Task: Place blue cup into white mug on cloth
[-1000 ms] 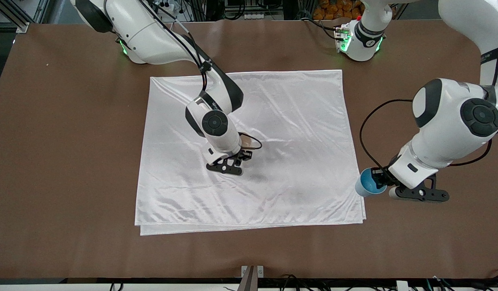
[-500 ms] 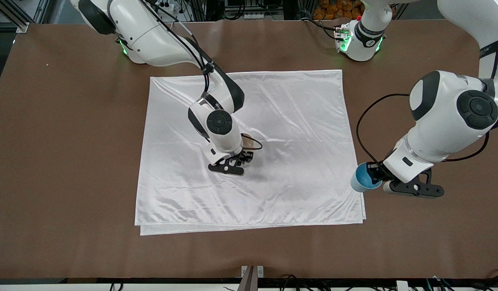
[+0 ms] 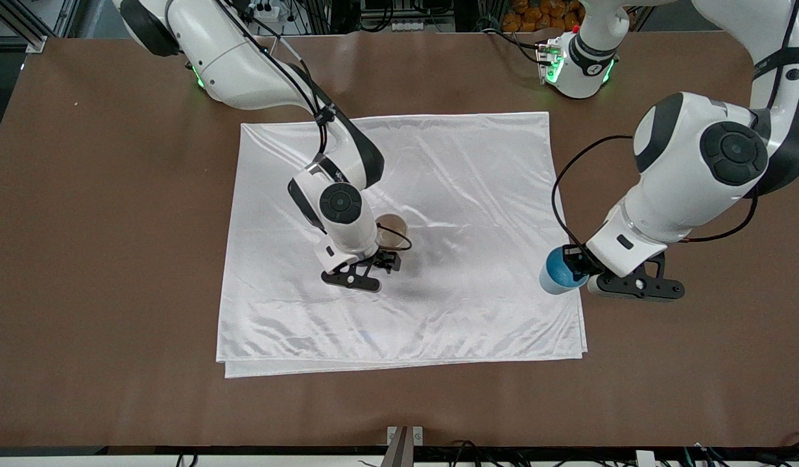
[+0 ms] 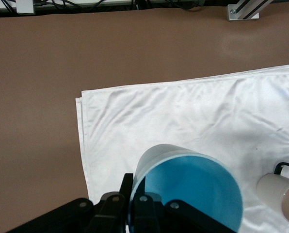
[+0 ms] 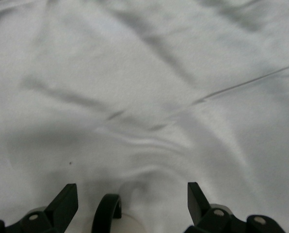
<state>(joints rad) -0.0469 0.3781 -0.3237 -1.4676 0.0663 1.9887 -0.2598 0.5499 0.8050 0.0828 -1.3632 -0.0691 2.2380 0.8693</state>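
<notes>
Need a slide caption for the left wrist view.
Left gripper carries the blue cup over the cloth edge, mug ahead.

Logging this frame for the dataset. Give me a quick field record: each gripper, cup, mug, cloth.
left gripper: shut on the blue cup, over the cloth's edge toward the left arm's end
blue cup: held on its rim, tilted, off the cloth
right gripper: open, fingers apart either side of the white mug, over the middle of the cloth
white mug: on the cloth, black handle, nothing inside that shows
cloth: white, wrinkled, spread on the brown table
task state: cup not yet in mug
</notes>
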